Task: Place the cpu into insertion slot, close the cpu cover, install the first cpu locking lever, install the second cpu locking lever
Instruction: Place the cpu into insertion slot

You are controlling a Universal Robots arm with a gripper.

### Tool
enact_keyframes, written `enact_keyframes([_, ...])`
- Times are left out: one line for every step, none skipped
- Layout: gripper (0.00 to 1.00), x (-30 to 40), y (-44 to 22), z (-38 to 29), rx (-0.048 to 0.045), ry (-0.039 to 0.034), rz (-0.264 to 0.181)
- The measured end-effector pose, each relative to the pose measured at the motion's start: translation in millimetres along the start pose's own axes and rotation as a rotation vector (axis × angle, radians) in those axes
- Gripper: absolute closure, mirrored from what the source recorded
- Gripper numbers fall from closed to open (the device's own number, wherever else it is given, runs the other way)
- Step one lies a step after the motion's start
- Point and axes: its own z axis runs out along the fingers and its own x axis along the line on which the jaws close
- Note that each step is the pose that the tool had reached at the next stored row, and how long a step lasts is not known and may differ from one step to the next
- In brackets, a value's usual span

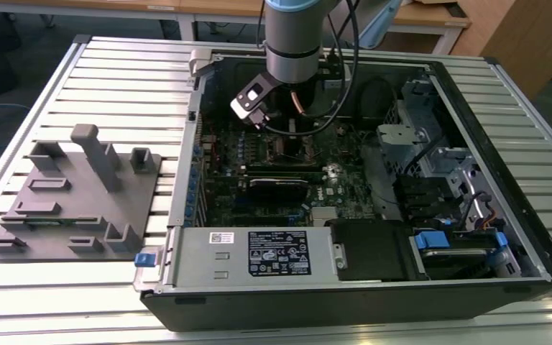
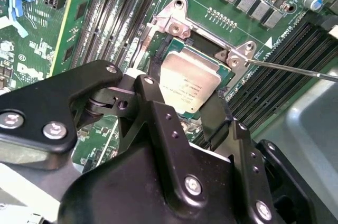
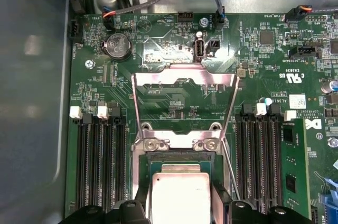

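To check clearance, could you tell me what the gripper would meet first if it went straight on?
Most likely the insertion slot, lying directly ahead of the gripper and the cpu it holds; the remaining gap is unclear.

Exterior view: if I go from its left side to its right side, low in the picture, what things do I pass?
Grey plastic block → small blue clip → labelled silver box → black box → blue latch.

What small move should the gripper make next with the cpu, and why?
Probably lower it straight down a little. The gripper grips the cpu by two edges, squarely over the slot, and the cover is swung open, out of the way. Whether the cpu is seated, I cannot tell.
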Motion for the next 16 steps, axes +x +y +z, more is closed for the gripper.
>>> enact_keyframes([0.46, -0.1, -0.1, 0.0, -0.0028, 0.0003, 0.000])
enact_keyframes([0.46, -0.1, -0.1, 0.0, -0.0072, 0.0016, 0.000])
enact_keyframes([0.46, -0.1, -0.1, 0.2, -0.0114, 0.0032, 0.000])
enact_keyframes([0.46, 0.0, 0.0, 0.4, -0.0146, 0.0042, 0.000])
enact_keyframes([0.46, 0.0, 0.0, 0.4, -0.0151, 0.0044, 0.000])
enact_keyframes([0.46, 0.0, 0.0, 0.4, -0.0153, 0.0043, 0.000])
enact_keyframes([0.46, 0.0, 0.0, 0.5, -0.0156, 0.0044, 0.000])
enact_keyframes([0.46, -0.1, -0.2, 0.6, -0.0158, 0.0044, 0.000])
enact_keyframes([0.46, -0.1, -0.3, 0.8, -0.0161, 0.0044, 0.000])
enact_keyframes([0.46, -0.2, -0.3, 1.0, -0.0161, 0.0043, 0.000])
enact_keyframes([0.46, -0.8, -0.3, 1.0, -0.0160, 0.0041, 0.000])
enact_keyframes([0.46, -1.3, -0.3, 1.1, -0.0162, 0.0044, 0.000])
enact_keyframes([0.46, -1.4, -0.3, 1.1, -0.0162, 0.0044, 0.000])
enact_keyframes([0.46, -1.5, -0.3, 1.1, -0.0161, 0.0043, 0.000])
enact_keyframes([0.46, -1.6, -0.3, 1.2, -0.0161, 0.0043, 0.000])
enact_keyframes([0.46, -1.7, -0.3, 1.3, -0.0162, 0.0043, 0.000])
